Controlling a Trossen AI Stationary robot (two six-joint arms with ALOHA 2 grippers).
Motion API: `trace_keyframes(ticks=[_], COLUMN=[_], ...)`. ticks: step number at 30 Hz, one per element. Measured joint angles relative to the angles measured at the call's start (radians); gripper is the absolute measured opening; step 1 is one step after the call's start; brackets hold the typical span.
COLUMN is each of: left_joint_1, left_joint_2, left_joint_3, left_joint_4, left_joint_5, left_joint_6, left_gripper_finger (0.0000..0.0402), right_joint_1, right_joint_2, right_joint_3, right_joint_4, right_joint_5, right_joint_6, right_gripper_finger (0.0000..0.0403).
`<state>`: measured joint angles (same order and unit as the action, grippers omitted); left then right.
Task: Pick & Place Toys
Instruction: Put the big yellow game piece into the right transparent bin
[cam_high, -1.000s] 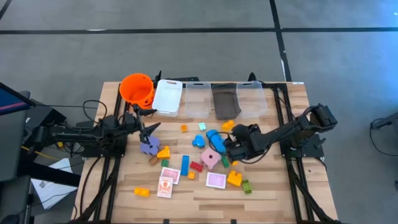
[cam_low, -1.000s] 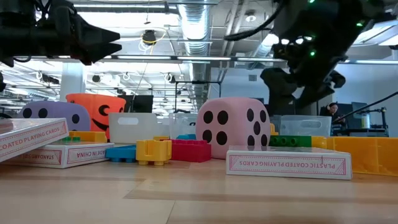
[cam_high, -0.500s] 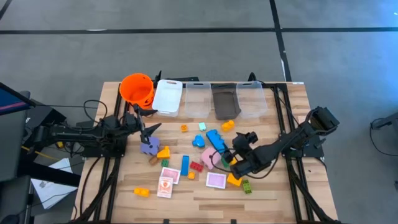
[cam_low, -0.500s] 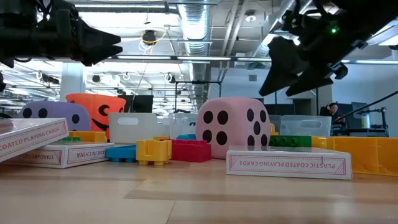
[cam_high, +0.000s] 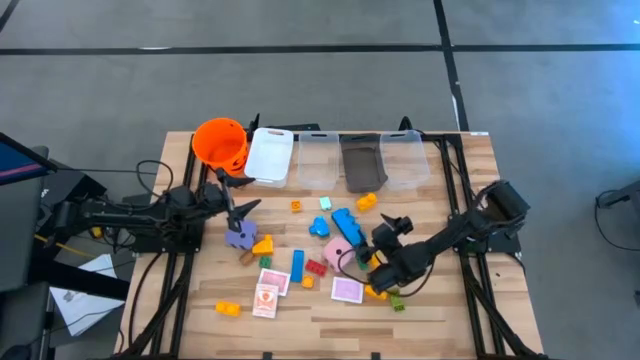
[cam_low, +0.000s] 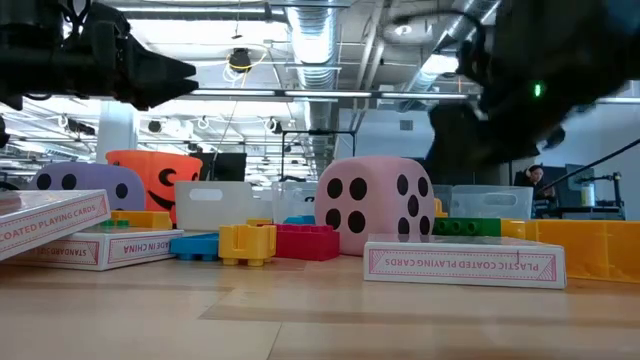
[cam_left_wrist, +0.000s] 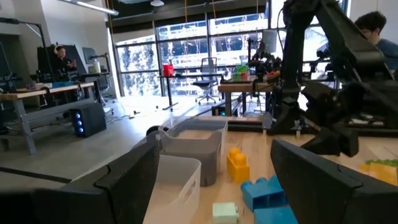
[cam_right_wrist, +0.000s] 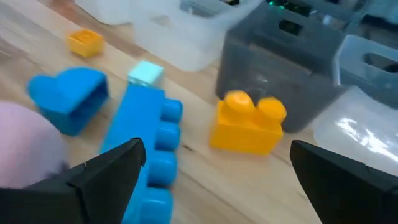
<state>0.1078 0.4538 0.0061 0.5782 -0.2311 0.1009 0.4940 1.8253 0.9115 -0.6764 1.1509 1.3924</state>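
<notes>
Right pincer low among the toys, fingers spread wide and empty.

The right pincer (cam_high: 378, 270) hovers over the bench (cam_high: 440, 310) with the pink die (cam_high: 337, 254) just beside it toward the left arm, and a yellow brick (cam_high: 375, 291) and a green brick (cam_high: 397, 298) close under its near side. In the right wrist view, its fingers (cam_right_wrist: 109, 168) stand well apart; ahead of them lie a long blue brick (cam_right_wrist: 143, 149), a blue heart-shaped brick (cam_right_wrist: 68, 96) and an orange-yellow brick (cam_right_wrist: 249, 123) against the grey bin (cam_right_wrist: 273, 68). The left pincer (cam_high: 238, 192) waits over the bench's left side, open and empty, with the purple die (cam_high: 240, 235) near its tips and the orange bucket (cam_high: 220, 142) beyond.
</notes>
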Motion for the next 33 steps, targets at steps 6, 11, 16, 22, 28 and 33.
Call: trace_keyframes(ticks=[6,11,16,22,28,33], left_joint_1=[0.0,0.0,0.0,0.0,0.0,0.0], left_joint_2=[0.03,0.057,0.06,0.06,0.059,0.059], left_joint_3=[0.0,0.0,0.0,0.0,0.0,0.0], left_joint_4=[0.001,0.005,0.007,0.007,0.008,0.009], left_joint_5=[0.0,-0.007,-0.01,-0.013,-0.013,-0.013], left_joint_6=[-0.001,-0.001,0.004,0.005,0.005,0.007], left_gripper_finger=[0.0301,0.0301,0.0301,0.0301,0.0301,0.0301], right_joint_1=[-0.003,0.019,0.029,0.05,0.067,0.071], right_joint_2=[0.12,0.127,0.122,0.107,0.075,0.047], right_joint_3=[-0.001,-0.015,-0.108,-0.232,-0.343,-0.42], right_joint_4=[-0.17,-0.229,-0.137,0.09,0.367,0.614], right_joint_5=[-0.025,0.022,0.047,0.046,0.066,0.092], right_joint_6=[0.334,0.504,0.621,0.655,0.544,0.363], right_gripper_finger=[0.0399,0.0399,0.0399,0.0399,0.0399,0.0399])
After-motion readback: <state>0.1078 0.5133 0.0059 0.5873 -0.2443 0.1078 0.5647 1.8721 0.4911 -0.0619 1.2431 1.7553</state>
